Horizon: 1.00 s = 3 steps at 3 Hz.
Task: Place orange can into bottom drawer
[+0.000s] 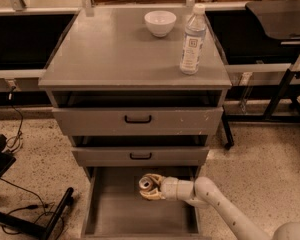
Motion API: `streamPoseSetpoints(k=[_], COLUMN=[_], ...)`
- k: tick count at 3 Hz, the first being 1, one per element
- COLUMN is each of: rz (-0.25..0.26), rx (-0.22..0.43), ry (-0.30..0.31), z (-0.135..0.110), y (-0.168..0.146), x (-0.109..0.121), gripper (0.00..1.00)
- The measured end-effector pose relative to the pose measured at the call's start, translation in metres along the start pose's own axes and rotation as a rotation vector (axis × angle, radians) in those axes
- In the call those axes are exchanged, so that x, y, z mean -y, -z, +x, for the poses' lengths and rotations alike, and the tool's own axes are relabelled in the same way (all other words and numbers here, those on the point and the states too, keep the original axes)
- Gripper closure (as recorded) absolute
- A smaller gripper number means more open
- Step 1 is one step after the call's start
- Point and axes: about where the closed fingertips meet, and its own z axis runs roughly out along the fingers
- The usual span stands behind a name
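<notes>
Camera view: gripper [152,188] holds one can [146,183] in drawer [115,211].

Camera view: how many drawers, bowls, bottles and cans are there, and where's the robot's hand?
Drawers: 3 (top drawer, middle drawer, bottom drawer)
Bowls: 1 (white bowl)
Bottles: 1 (water bottle)
Cans: 1 (orange can, gripped by the hand inside the bottom drawer)
Total: 6

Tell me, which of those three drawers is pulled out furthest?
The bottom drawer, its floor exposed; the gripper holds the orange can over it.
</notes>
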Motion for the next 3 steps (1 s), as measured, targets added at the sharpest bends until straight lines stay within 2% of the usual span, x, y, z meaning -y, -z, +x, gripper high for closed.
streamPoseSetpoints(k=[1, 2, 3], rz=[-0.066, -0.173, -0.241], rx=[0.004, -0.001, -0.001], ry=[-0.017, -0.043, -0.067], z=[0.021, 0.053, 0.079], y=[-0.037, -0.097, -0.136], x=[-0.011, -0.030, -0.044], gripper=[1.00, 1.00, 1.00])
